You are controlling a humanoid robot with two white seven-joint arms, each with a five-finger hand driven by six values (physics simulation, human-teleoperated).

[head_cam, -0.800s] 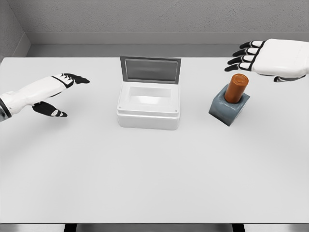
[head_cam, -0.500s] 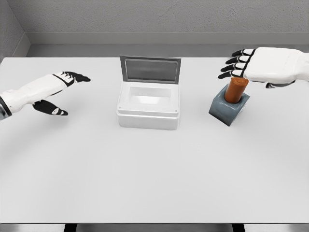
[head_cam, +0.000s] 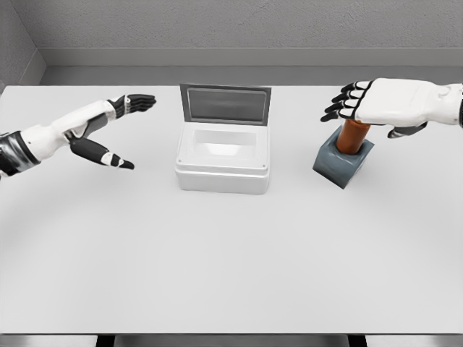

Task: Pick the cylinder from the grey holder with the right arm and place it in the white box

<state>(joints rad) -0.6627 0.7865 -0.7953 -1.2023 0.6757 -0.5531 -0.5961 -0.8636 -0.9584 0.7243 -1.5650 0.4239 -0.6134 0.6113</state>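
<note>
Orange-brown cylinder [head_cam: 352, 135] seated upright in grey block holder [head_cam: 342, 162], not yet grasped. White right hand [head_cam: 376, 103] held over its top, fingers spread. Lift, transfer into open white lidded box [head_cam: 223, 160] remaining.

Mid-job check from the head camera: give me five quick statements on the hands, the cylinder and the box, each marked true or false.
1. The cylinder stands in the grey holder. True.
2. The white box has its lid shut. False: the lid is raised at the back and the inside is open.
3. The right hand is above the cylinder's top, fingers spread, holding nothing. True.
4. The cylinder lies inside the white box. False: the box holds nothing visible; the cylinder is in the holder.
5. The left hand holds the holder. False: it is open on the far side of the box from the holder, touching nothing.
</note>
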